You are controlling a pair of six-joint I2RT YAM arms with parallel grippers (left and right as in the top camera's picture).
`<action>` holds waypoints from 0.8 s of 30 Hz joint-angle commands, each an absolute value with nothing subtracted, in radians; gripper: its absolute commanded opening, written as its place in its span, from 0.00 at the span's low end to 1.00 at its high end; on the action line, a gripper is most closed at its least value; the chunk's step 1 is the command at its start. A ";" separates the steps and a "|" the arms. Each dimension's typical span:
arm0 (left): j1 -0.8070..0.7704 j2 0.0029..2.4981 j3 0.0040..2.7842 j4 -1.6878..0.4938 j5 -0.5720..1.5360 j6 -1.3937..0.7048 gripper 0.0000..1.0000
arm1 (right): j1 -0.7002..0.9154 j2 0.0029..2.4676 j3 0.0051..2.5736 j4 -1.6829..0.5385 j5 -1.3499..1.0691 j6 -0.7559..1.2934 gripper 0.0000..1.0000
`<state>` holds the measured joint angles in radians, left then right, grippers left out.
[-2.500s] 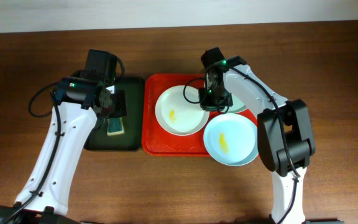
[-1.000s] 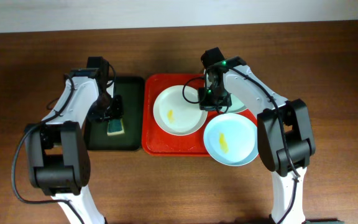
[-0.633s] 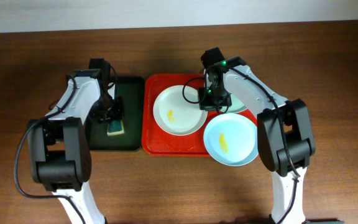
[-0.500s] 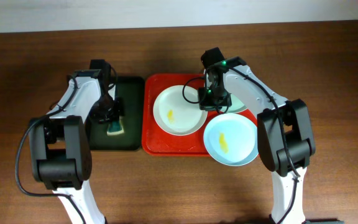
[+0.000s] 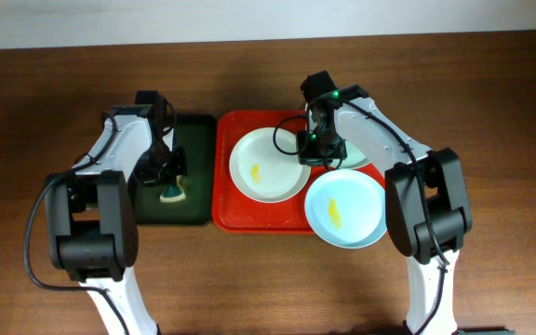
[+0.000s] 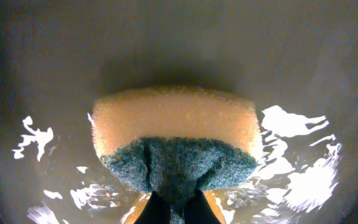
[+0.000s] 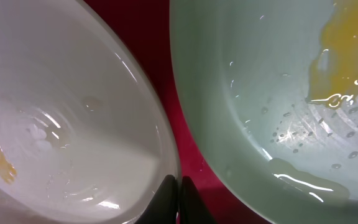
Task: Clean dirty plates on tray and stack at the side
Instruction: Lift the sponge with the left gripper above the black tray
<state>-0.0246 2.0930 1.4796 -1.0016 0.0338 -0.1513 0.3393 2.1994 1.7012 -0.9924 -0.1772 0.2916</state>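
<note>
The red tray (image 5: 235, 216) holds a white plate (image 5: 270, 165) with a small yellow smear. My right gripper (image 5: 316, 154) is shut on that plate's right rim (image 7: 160, 146), its fingers (image 7: 165, 200) pinching the edge. A pale blue-green plate (image 7: 260, 93) with a yellow smear lies just right of it, largely hidden under my right arm in the overhead view. Another pale plate (image 5: 345, 208), also smeared, overhangs the tray's front right corner. My left gripper (image 5: 168, 182) is shut on a yellow sponge (image 6: 173, 118), squeezing its blue-green scouring side.
A dark green tray (image 5: 194, 140) lies left of the red tray, and the sponge rests on its wet floor (image 6: 166, 43). Brown wooden table (image 5: 491, 112) surrounds both trays. Both arm bases stand at the front edge.
My left gripper has closed on the sponge, which now looks pinched and slightly tilted. The right arm and the plates have not moved.
</note>
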 commanded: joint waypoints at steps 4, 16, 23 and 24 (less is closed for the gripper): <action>-0.022 1.982 1.498 -0.965 0.024 -0.139 0.00 | 0.347 2.214 1.692 -0.990 -0.183 0.297 0.09; -0.081 1.700 1.494 -0.874 -0.049 -0.117 0.00 | 0.347 2.214 1.692 -0.991 -0.183 0.297 0.21; -0.080 1.702 1.418 -0.789 -0.049 -0.117 0.00 | 0.347 2.214 1.692 -0.990 -0.183 0.296 0.25; -0.080 1.702 1.418 -0.789 -0.049 -0.117 0.00 | 0.347 2.214 1.692 -0.990 -0.183 0.297 0.25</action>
